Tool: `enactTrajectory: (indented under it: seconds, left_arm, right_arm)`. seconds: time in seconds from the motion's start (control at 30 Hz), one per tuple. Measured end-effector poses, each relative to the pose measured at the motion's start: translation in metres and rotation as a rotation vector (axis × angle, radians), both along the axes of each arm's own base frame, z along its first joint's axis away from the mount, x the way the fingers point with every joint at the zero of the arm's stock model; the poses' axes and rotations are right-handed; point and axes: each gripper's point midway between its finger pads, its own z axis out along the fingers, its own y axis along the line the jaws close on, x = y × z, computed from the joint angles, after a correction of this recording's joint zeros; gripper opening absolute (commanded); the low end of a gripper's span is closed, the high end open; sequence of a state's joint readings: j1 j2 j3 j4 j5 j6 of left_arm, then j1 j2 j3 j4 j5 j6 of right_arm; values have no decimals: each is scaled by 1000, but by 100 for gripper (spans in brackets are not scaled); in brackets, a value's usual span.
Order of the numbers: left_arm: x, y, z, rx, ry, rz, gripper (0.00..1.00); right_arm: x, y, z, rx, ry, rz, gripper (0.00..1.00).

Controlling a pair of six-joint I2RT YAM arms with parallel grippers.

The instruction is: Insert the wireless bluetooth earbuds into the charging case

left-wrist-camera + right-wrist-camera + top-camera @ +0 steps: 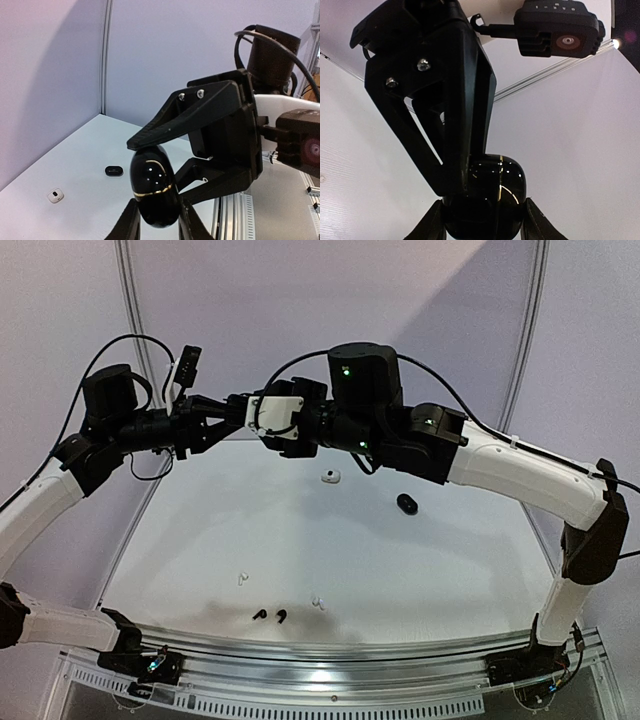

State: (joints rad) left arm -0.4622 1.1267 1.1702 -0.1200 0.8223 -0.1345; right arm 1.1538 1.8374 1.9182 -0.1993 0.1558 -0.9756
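A glossy black charging case (151,182) with a gold seam hangs high above the back of the table, closed. My left gripper (156,222) is shut on its lower half, and my right gripper (482,222) is shut on it from the other side (490,192). In the left wrist view the right gripper's fingers (200,115) clamp the case above and below. In the top view both grippers meet at upper left, left gripper (238,417), and the case is hard to make out. Two white earbuds (241,578) (318,602) and two black earbuds (260,615) (281,616) lie near the front edge.
A small white case (331,476) and a small black case (407,503) lie on the white table (450,570) behind its middle; both also show in the left wrist view, black case (114,171), white case (55,195). A metal rail (330,652) borders the front edge.
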Motion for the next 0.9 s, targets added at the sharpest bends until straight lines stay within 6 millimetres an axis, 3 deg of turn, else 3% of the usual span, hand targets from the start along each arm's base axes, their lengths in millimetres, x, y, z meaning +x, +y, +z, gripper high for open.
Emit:
enactTrajectory:
  seconds: [0.07, 0.2, 0.27, 0.37, 0.5, 0.67, 0.9]
  left_arm:
    - [0, 0, 0, -1, 0, 0, 0]
    - [-1, 0, 0, -2, -1, -5, 0]
    - [-1, 0, 1, -2, -2, -8, 0]
    - [-1, 0, 2, -5, -9, -11, 0]
    - [-11, -2, 3, -6, -54, -57, 0]
    - [-17, 3, 6, 7, -146, -59, 0]
    - [-31, 8, 7, 41, -351, -85, 0]
  right_arm:
    - [0, 0, 0, -2, -2, 1, 22]
    - [0, 0, 1, -5, -5, 2, 26]
    - [0, 0, 1, -5, -6, 2, 41]
    - [0, 0, 2, -3, -7, 2, 74]
    - [2, 2, 1, 27, 30, -6, 97]
    - [-3, 2, -1, 72, 197, 82, 99]
    - [-11, -19, 20, 155, 460, 216, 99]
